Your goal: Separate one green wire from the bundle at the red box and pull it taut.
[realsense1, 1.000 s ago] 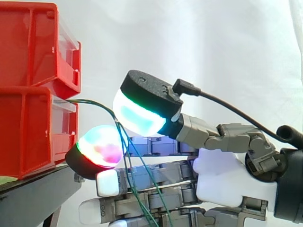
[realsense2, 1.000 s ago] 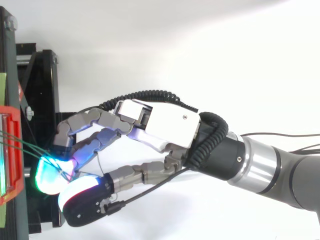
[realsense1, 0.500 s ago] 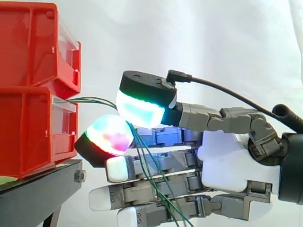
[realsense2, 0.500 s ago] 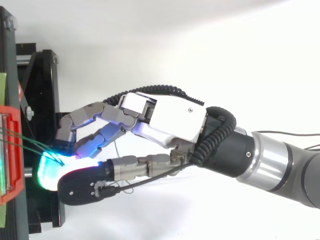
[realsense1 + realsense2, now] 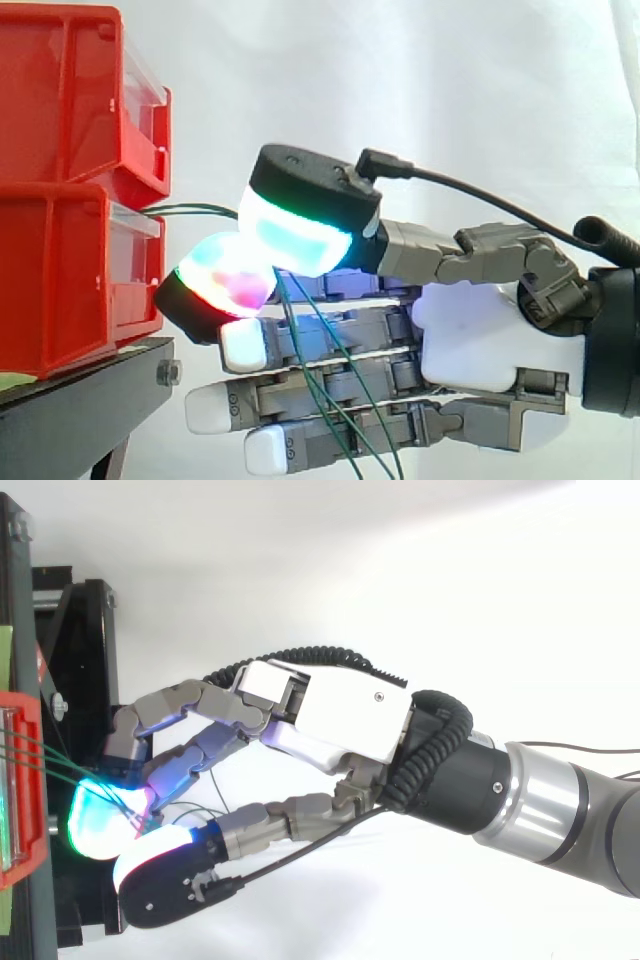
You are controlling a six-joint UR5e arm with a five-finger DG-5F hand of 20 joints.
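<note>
Thin green wires (image 5: pixel 190 210) come out of the front of the lower red bin (image 5: pixel 60 280) and run right to my hand (image 5: pixel 490 345). There they pass between the thumb pad (image 5: pixel 295 235), glowing cyan and green, and a finger pad (image 5: pixel 228 285) glowing red and cyan. The two pads are pressed together on the wires. Below the pinch, three strands hang down across the other fingers, which lie straight and level. In the top view the wires (image 5: pixel 50 765) slant from the red bin (image 5: pixel 25 865) to the glowing pads of the hand (image 5: pixel 340 715).
A second red bin (image 5: pixel 60 90) sits on top of the lower one. Both stand on a black stand (image 5: pixel 80 410) at the left. A white curtain hangs behind. The arm comes in from the right.
The hand has risen a little in the side view, bringing more of its lower fingers into sight. The thumb pad has stayed over the wires and shifted slightly left.
</note>
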